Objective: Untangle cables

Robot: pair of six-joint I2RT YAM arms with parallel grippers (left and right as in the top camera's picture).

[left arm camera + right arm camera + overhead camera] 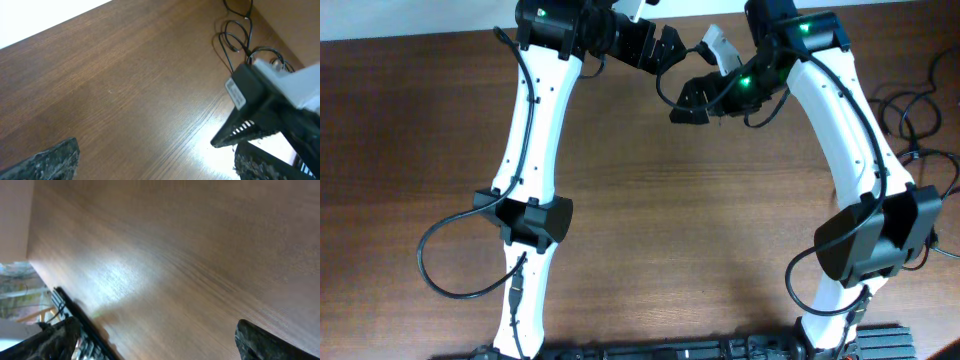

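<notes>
The cables (912,120) lie in loose loops at the far right of the tabletop (650,220), near its edge. They are well apart from both claws, and nothing touches them. The left claw (157,165) is spread wide, with only bare wood between its fingers. The right claw (160,340) is also spread wide and holds nothing. From above, both claws hang close to each other at the far middle of the tabletop. I judge that the step in hand is the first approach, since no cord is gripped yet. The next move asks the right arm, which is nearer, to turn toward the right edge. It should then come down over one loop and close on a single cord, not the whole bundle.
</notes>
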